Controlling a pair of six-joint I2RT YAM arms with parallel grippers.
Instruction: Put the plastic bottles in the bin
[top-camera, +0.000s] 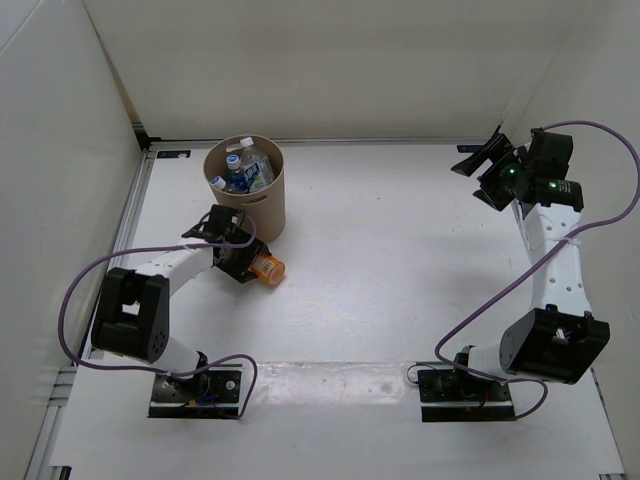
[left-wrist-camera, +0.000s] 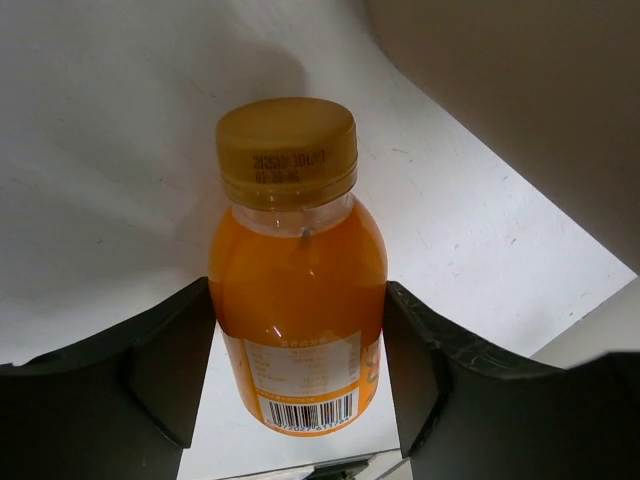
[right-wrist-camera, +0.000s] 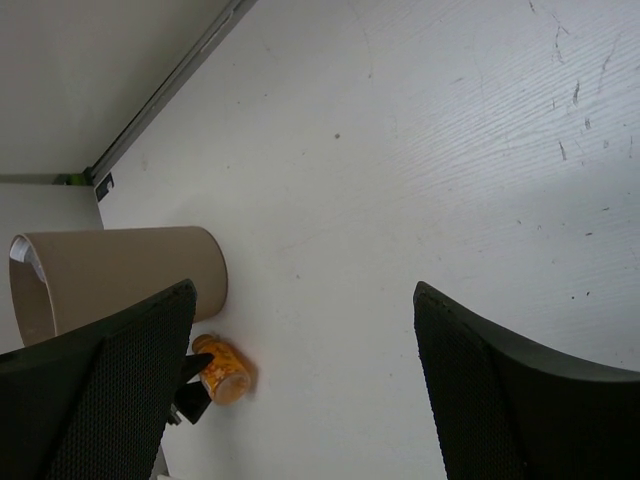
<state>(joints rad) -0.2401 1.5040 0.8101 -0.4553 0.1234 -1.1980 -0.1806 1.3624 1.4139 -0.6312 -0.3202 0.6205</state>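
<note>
Between the left gripper's (left-wrist-camera: 297, 305) fingers (left-wrist-camera: 170, 360) lies the orange bottle (left-wrist-camera: 295, 245), on its side on the table (top-camera: 400, 260), cap pointing back toward the wrist. Both fingers touch its sides; I read the gripper as closed down to bottle width and holding it.

Step in hand: lift it and drop it in. The bin (top-camera: 268, 215) stands just ahead of this gripper and slightly to one side, its wall close by, and it's much taller than the bottle. So I'd go straight up first, clear the rim fully, then move over the opening; any sideways move while low would likely knock the wall. The body is round and smooth, so I'd hold firm and move slowly to stop it swivelling. I'd release low over the mouth, centred.

Counts:
- orange bottle: one, outside the bin
- clear bottles (top-camera: 243, 172): three in the bin by my count, though they're packed, so I'm not sure
- bin: one

Far right, the right gripper (right-wrist-camera: 300, 290) is raised with its fingers spread wide and nothing between them. Bin and bottle are well away from it, so I'd leave it parked.
</note>
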